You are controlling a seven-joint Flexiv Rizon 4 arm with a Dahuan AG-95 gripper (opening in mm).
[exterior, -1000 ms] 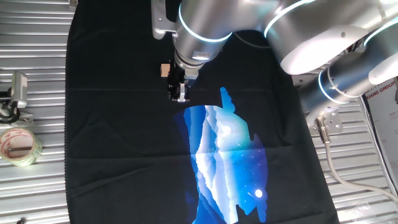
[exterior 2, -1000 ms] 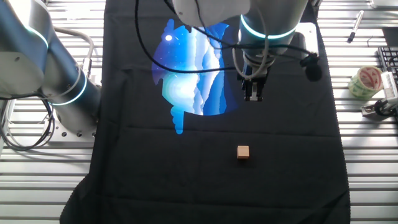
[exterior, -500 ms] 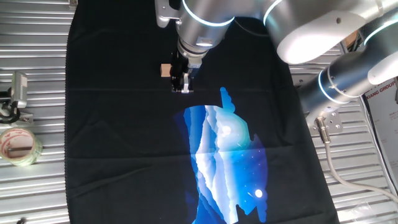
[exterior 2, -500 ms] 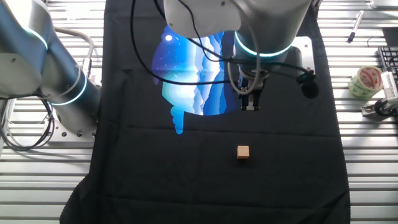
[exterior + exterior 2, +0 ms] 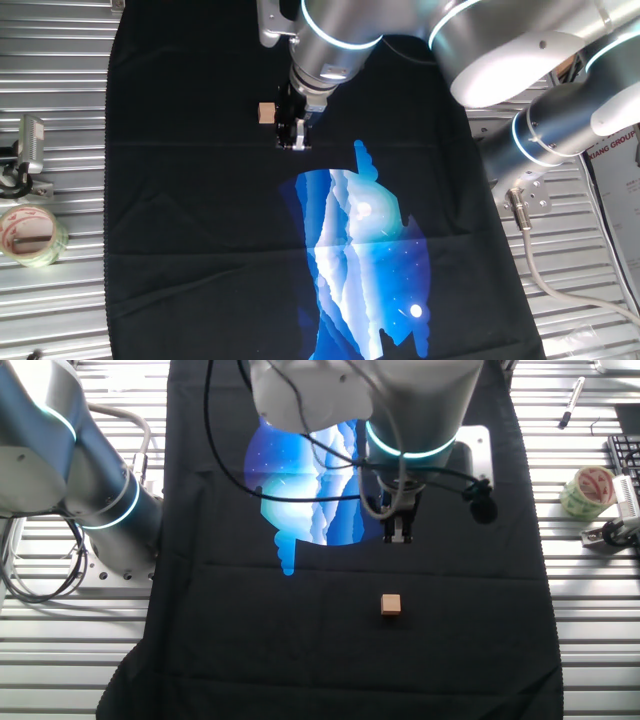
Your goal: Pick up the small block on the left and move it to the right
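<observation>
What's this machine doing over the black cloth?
A robot arm is hanging its gripper above a black cloth with a blue picture printed on it. A tiny tan wooden block lies on the cloth, apart from the gripper and not touched. Nothing is held in the fingers; whether they are open is too small to tell. A roll of tape sits off on the metal table.

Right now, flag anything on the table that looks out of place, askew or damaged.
Nothing stands out. The small block sits flat and intact on the black cloth, clear of the gripper. The tape roll lies off the cloth.
</observation>
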